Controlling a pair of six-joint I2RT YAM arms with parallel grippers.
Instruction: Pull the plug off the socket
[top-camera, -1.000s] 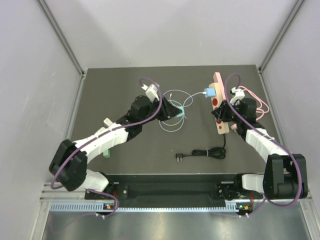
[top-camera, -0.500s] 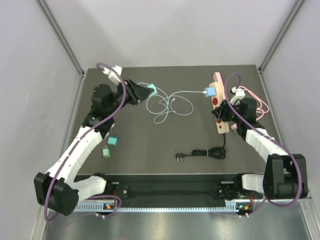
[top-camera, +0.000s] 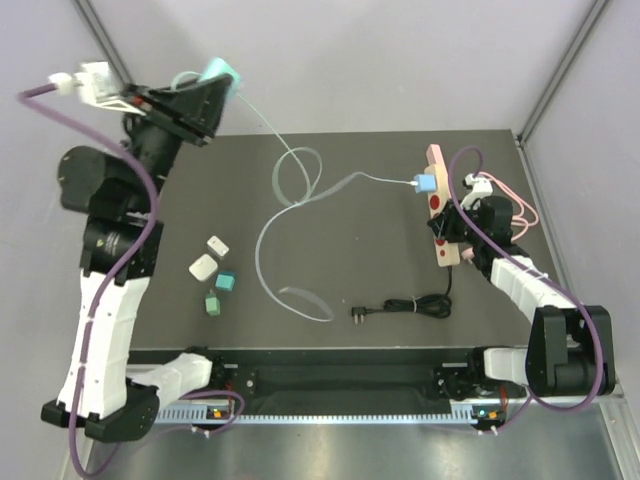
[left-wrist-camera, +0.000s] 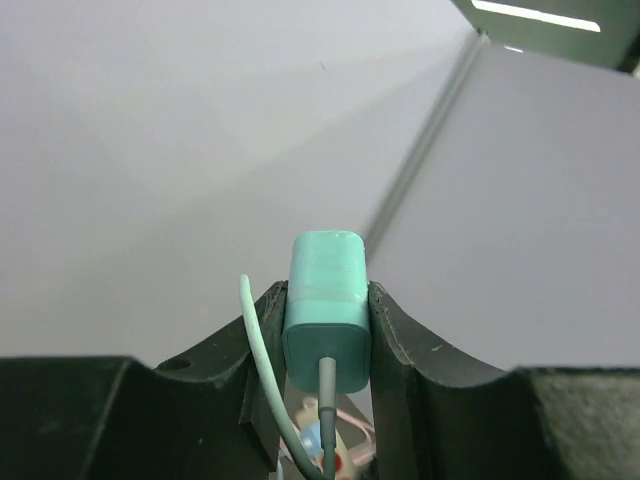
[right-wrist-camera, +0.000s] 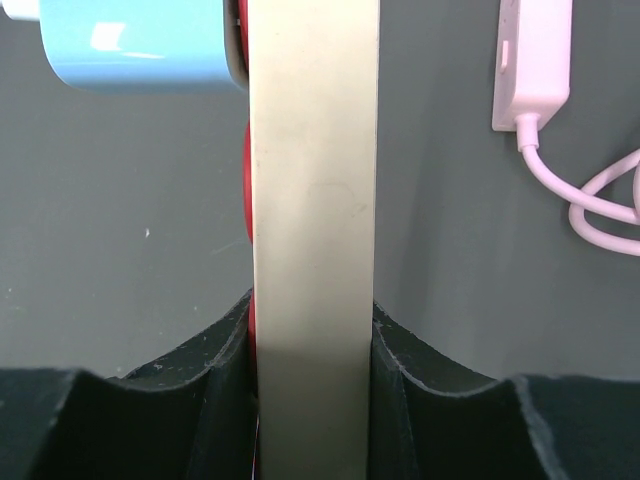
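My left gripper (top-camera: 216, 82) is raised high over the table's far left corner, shut on a teal plug (top-camera: 220, 71). In the left wrist view the teal plug (left-wrist-camera: 327, 308) sits squeezed between the black fingers (left-wrist-camera: 392, 330), a grey lead leaving its near end. A pale cable (top-camera: 268, 240) trails from it down to the mat in loops. The beige socket strip (top-camera: 434, 158) lies at the right with a blue plug (top-camera: 425, 185) in it. My right gripper (top-camera: 447, 238) is shut on the socket strip (right-wrist-camera: 312, 190), with the blue plug (right-wrist-camera: 135, 45) at upper left.
Small white, teal and green adapters (top-camera: 215, 270) lie at the left of the mat. A coiled black cable (top-camera: 408, 306) lies near the front. A pink adapter (right-wrist-camera: 532, 70) with a pink cable (top-camera: 512, 200) lies right of the strip. Enclosure walls stand close around.
The left arm has swung up and to the left, carrying the teal plug off the mat and stretching its cable out. The right arm and socket strip have stayed put.
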